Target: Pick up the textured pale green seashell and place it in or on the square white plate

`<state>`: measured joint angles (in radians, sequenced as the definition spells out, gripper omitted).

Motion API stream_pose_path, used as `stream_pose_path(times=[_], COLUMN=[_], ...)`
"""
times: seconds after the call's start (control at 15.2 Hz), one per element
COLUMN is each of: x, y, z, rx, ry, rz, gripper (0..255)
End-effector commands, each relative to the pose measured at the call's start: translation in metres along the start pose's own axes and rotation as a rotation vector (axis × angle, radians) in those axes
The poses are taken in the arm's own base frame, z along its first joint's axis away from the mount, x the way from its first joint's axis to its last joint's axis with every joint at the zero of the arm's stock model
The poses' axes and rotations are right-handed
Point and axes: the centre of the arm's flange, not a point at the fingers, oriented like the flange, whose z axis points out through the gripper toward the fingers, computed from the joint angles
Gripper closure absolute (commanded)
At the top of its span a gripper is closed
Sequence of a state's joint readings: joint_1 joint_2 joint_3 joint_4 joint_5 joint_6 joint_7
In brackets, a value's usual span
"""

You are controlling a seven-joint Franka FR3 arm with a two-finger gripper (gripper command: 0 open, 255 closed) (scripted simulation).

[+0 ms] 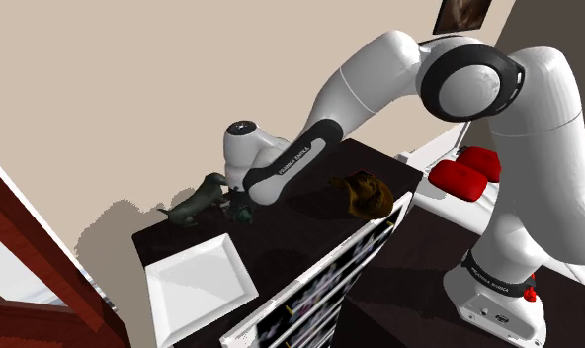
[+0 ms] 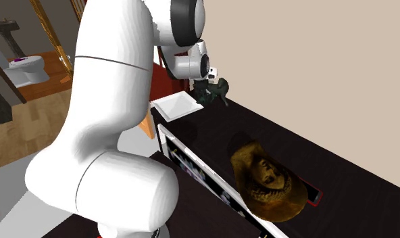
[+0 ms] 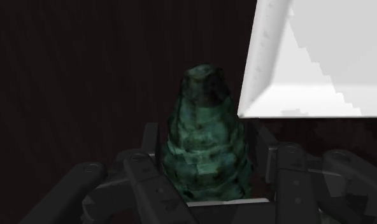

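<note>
The seashell (image 3: 206, 153) is a ridged, dark green cone lying on the dark tabletop. In the wrist view my gripper (image 3: 209, 167) straddles it, one black finger (image 3: 152, 181) on each side with a narrow gap showing, so it is open around the shell. The shoulder view shows the gripper (image 1: 242, 206) low over the table, with the shell (image 1: 244, 215) at its tips. The square white plate (image 1: 197, 282) lies a short way toward that view's lower left. A corner of the plate (image 3: 308, 63) sits just beyond the shell's tip, and the plate (image 2: 178, 105) is also beside the arm in the second exterior view.
A dark green animal figurine (image 1: 194, 203) stands close behind the gripper, near the wall. A brown carved object (image 1: 365, 193) rests further along the table. A white-framed panel (image 1: 330, 277) runs along the table's front edge. Red cushions (image 1: 463, 173) lie beyond the table's end.
</note>
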<state>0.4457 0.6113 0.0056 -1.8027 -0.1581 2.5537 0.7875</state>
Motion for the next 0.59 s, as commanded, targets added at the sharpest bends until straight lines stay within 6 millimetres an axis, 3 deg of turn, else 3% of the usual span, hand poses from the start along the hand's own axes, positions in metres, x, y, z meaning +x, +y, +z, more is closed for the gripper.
stream_pose_path(times=[0.0, 0.53], x=[-0.013, -0.063], y=[-0.023, -0.116], z=[0.001, -0.004], rx=[0.0, 0.0], ry=[0.0, 0.0], rz=[0.002, 0.002], gripper=[255, 255])
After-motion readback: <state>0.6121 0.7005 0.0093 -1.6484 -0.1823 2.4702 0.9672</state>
